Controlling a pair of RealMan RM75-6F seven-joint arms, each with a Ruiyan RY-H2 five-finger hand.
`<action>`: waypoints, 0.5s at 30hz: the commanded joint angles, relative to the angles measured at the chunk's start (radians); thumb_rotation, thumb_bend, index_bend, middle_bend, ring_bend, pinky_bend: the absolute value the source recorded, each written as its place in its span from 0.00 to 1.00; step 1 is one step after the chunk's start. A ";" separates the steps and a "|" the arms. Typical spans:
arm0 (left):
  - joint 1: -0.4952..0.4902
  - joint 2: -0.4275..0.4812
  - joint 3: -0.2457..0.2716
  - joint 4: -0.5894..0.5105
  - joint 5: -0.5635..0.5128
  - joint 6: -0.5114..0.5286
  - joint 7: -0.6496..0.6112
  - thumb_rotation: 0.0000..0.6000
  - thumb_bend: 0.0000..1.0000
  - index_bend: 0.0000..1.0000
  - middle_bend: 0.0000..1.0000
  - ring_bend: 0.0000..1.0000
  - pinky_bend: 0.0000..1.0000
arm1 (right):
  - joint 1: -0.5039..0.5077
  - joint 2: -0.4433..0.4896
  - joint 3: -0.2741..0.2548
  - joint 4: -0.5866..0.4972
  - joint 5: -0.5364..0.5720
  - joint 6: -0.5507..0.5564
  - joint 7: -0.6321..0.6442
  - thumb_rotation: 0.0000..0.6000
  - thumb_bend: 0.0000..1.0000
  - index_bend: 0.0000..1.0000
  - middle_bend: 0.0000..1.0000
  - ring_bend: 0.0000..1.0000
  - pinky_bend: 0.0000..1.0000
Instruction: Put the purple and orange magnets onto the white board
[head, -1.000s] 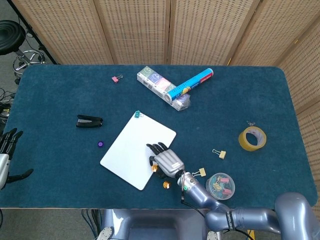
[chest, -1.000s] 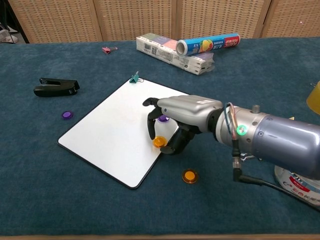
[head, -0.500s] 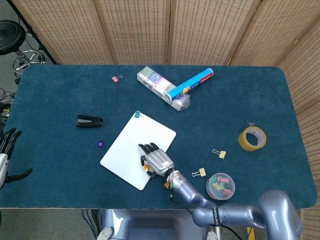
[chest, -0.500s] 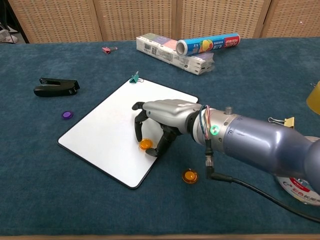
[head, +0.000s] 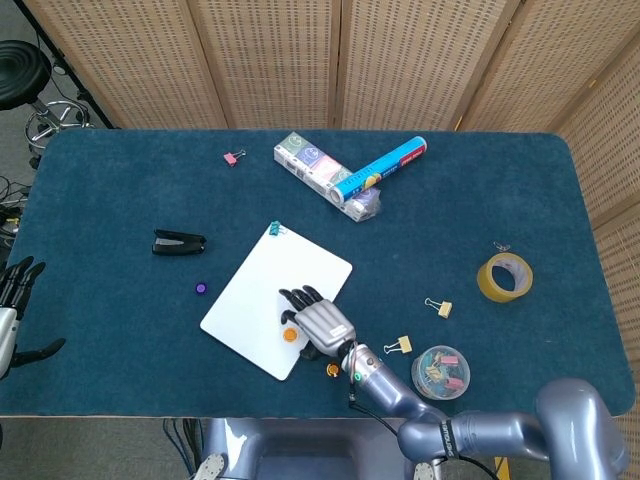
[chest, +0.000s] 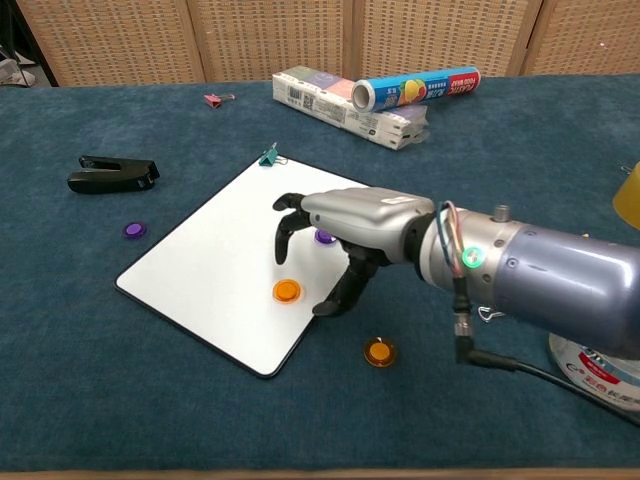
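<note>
Orange magnet (chest: 287, 291) on white board (chest: 215, 270); right robot hand (chest: 340, 232) above, fingers spread, empty.

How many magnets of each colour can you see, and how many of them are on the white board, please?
Orange magnets: 2, one on the white board at, one off it on the table at.
Purple magnets: 2, one on the board by the right hand at, one off it at.
Total: 4 magnets, 2 on the board.
</note>
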 joint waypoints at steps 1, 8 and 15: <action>0.001 -0.003 0.001 -0.001 0.004 0.004 0.005 1.00 0.02 0.00 0.00 0.00 0.00 | -0.042 0.049 -0.051 -0.057 -0.037 0.035 0.004 1.00 0.27 0.32 0.00 0.00 0.00; 0.004 -0.001 0.003 -0.004 0.008 0.009 0.001 1.00 0.01 0.00 0.00 0.00 0.00 | -0.094 0.119 -0.136 -0.126 -0.096 0.057 0.006 1.00 0.26 0.31 0.00 0.00 0.00; 0.004 0.000 0.003 -0.005 0.008 0.007 -0.002 1.00 0.01 0.00 0.00 0.00 0.00 | -0.113 0.122 -0.149 -0.120 -0.113 0.052 0.024 1.00 0.26 0.33 0.00 0.00 0.00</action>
